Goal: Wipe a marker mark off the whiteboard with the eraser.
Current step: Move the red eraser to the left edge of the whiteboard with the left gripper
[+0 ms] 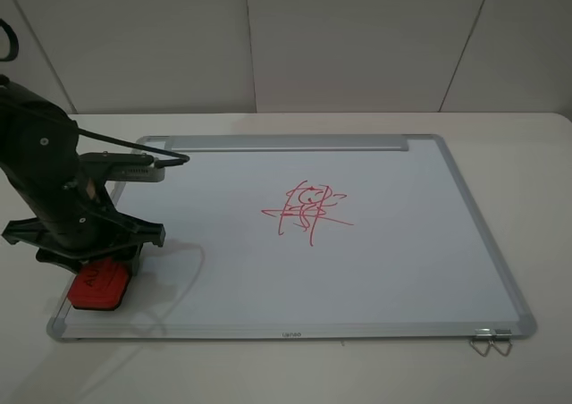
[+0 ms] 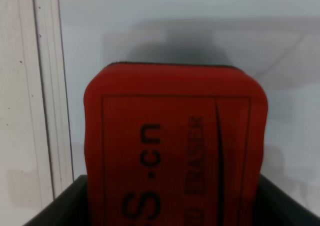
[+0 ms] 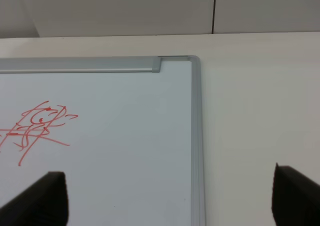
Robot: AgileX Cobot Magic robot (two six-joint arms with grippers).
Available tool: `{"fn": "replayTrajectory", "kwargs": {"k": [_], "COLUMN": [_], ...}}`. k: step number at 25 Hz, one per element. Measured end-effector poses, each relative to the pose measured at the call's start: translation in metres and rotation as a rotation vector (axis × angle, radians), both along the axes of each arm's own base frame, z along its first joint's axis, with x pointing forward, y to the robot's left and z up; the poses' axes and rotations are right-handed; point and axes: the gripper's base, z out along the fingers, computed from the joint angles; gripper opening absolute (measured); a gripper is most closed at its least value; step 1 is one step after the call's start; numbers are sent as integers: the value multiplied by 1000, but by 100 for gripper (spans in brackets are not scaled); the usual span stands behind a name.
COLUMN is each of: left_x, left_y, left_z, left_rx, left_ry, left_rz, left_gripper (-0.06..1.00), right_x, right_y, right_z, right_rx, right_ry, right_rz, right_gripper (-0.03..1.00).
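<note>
- Your left gripper (image 1: pixel 100 265) sits low over the near left corner of the whiteboard (image 1: pixel 402 261). Its black fingers (image 2: pixel 60 206) lie against both red sides of the eraser (image 1: pixel 96 286), so it is closed on that block.
- The eraser rests flat at that corner, just beside the board's left frame. In your left wrist view you can see its red printed top and a thin strip of its black felt base at the far edge.
- The marker mark (image 1: pixel 308 207) is in the middle of the board, well apart from the eraser. It is a red doodle with a round head, squiggles and crossing lines.
- Your right gripper (image 3: pixel 170 201) is spread wide with nothing between its fingers. It is held up high, tilted to face the board's far right corner.
- A metal clip (image 1: pixel 490 341) hangs off the near right corner.
</note>
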Motion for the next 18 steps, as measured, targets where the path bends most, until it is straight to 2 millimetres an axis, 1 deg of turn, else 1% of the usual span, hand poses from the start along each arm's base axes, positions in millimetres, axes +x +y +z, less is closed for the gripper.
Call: {"fn": "replayTrajectory", "kwargs": {"k": [16,18], "left_x": [3,3], "left_y": [-1,-1], "left_z": [-2,-2], "left_rx": [-4,-6], "left_ry": [-23,-22], "left_rz": [-16,-11], "left_gripper": [57,59], "right_x": [0,0], "right_y": [0,0], "right_z": [0,0], "right_rx": [0,0], "right_ry": [0,0], "right_rz": [0,0], "right_gripper": [72,72]}}
